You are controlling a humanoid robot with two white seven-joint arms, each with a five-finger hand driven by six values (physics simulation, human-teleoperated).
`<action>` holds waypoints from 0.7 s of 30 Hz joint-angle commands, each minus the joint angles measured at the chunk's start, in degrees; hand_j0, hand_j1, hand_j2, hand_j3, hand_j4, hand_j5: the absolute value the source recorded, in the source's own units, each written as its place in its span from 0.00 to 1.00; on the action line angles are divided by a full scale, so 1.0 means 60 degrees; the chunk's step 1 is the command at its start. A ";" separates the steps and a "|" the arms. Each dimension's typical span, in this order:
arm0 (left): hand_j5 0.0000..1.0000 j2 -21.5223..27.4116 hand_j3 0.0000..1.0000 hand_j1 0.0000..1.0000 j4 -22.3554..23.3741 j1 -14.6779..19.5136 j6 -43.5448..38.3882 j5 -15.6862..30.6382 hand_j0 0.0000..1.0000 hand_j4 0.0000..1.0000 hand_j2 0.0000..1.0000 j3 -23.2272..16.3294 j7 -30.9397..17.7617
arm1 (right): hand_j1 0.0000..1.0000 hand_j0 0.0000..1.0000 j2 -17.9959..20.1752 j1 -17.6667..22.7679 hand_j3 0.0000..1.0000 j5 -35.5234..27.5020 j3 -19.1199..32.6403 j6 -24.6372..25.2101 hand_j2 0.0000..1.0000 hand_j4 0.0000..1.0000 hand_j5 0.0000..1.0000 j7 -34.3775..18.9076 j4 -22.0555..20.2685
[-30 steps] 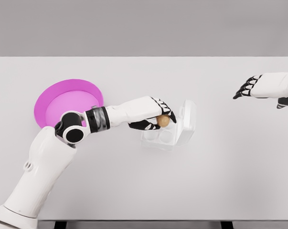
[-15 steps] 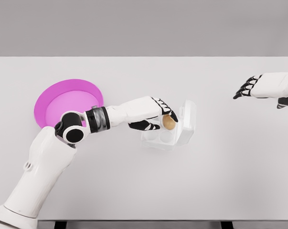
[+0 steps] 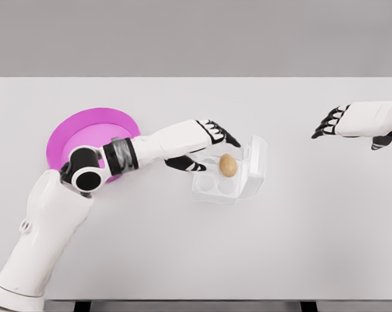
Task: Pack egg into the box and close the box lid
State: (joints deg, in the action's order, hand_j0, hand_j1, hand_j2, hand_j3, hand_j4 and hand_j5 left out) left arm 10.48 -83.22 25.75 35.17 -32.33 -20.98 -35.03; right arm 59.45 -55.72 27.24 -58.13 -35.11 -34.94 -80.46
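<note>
A brown egg (image 3: 228, 165) sits in the far right cup of a clear plastic egg box (image 3: 215, 187) at the table's middle. The box's lid (image 3: 255, 166) stands open, tilted up on the right side. My left hand (image 3: 205, 144) hovers just left of and above the egg, fingers spread and holding nothing. At the right edge, well away from the box, floats my right hand (image 3: 335, 121) with its fingers relaxed and nothing in them.
A round magenta bowl (image 3: 85, 136) lies on the white table (image 3: 196, 247) at the left, partly behind my left forearm. The table's front edge runs along the bottom of the view.
The left hand has let go of the egg, which now rests in the box, and has drawn back up and to the left. The right hand has shifted slightly left.
</note>
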 commanded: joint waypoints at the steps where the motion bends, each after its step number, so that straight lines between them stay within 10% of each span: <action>1: 0.97 0.0318 0.97 0.97 -0.0294 0.0000 -0.0029 0.0407 0.97 0.97 0.97 0.0288 0.0005 | 1.00 1.00 0.0009 0.0000 1.00 -0.0013 0.0006 0.0019 1.00 1.00 1.00 -0.0010 -0.0037; 9: 1.00 0.2442 1.00 1.00 -0.1349 -0.0439 -0.0029 0.3351 1.00 1.00 1.00 0.1152 0.0005 | 1.00 1.00 -0.0035 0.0161 1.00 0.0031 -0.0023 0.0019 1.00 1.00 1.00 -0.0010 -0.1077; 15: 1.00 0.2574 1.00 1.00 -0.1701 -0.2225 -0.0029 0.4170 1.00 1.00 1.00 0.3553 0.0005 | 1.00 1.00 0.0009 0.0293 1.00 0.0104 -0.0023 0.0019 1.00 1.00 1.00 -0.0010 -0.1633; 21: 1.00 0.2867 1.00 1.00 -0.1686 -0.2856 -0.0029 0.4509 1.00 1.00 1.00 0.4463 0.0005 | 1.00 1.00 0.0009 0.0322 1.00 0.0382 -0.0038 0.0019 1.00 1.00 1.00 -0.0010 -0.2235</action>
State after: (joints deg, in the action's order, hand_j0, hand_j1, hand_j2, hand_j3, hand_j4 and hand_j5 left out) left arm 27.28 -93.25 8.61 35.16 -6.44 3.17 -35.03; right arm 59.44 -53.79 29.16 -58.37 -35.11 -35.02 -92.77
